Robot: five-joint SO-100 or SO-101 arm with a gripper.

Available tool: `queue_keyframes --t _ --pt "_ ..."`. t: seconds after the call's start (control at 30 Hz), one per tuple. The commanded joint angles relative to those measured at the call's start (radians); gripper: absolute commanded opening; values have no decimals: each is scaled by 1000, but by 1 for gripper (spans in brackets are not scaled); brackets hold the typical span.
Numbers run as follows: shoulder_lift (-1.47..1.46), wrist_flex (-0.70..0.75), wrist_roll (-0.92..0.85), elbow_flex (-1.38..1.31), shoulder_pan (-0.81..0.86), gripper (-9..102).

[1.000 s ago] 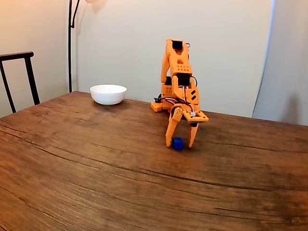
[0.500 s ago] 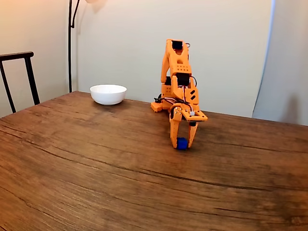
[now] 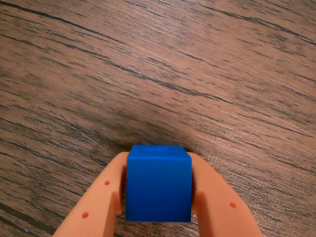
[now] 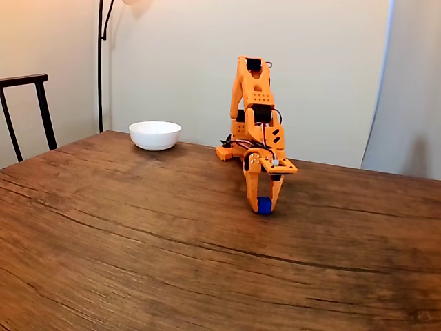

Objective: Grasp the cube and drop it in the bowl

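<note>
I saw the gripper (image 3: 158, 197) clamped on the cube (image 3: 158, 182): rigid, light, probably slick; opposite flat faces suited gripping.

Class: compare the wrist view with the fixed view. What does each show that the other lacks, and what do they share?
Wrist view: close up, both orange fingers pressing the cube's sides. Fixed view: the white bowl far to the left, the whole arm and a chair. Shared: the blue cube, the gripper shut on it, and the wooden table.
</note>
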Motion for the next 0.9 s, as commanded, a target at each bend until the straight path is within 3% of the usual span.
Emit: queue_keyframes --t 0.0,0.23,0.53,0.63,0.87 --pt "21 6 -3 -32 0 8" --pt "21 66 43 -183 15 8" --pt "133 604 196 -600 120 8" --pt "164 719 206 -687 147 8" --pt "172 761 196 -788 175 8"
